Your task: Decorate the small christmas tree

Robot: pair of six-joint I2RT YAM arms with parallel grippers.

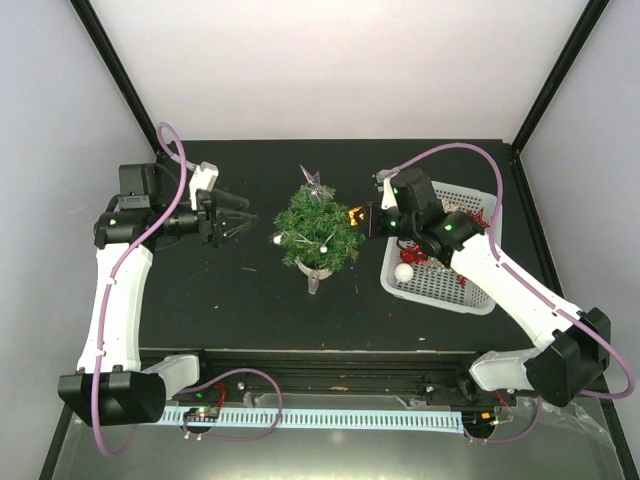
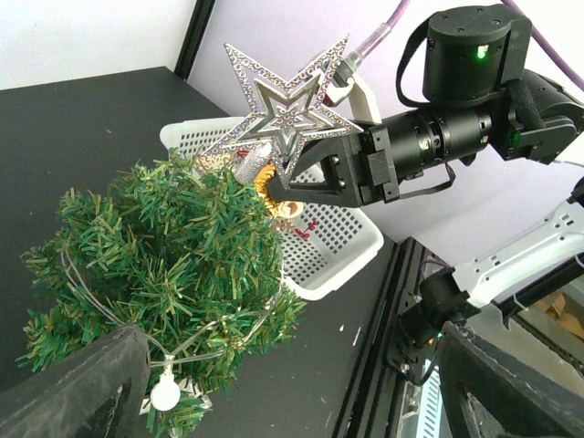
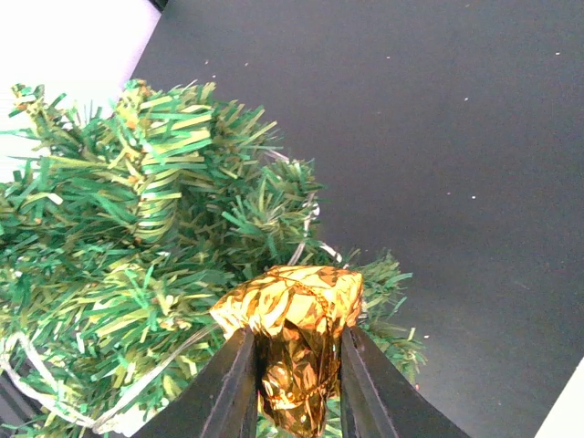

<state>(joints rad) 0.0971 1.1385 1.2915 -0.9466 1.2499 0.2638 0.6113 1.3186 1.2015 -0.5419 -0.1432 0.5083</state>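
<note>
right pincer [image 3: 295,338] pinches crinkly gold foil ornament [image 3: 290,297] | left pincer [image 1: 236,217] spread | I should tuck it deep into bushy green christmas tree [image 3: 137,228]

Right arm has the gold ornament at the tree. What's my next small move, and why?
Probably ease the right gripper slightly deeper into the small christmas tree before opening: it is shut on the gold ornament, which sits at the outer branch tips, so released here it might slip off.
</note>
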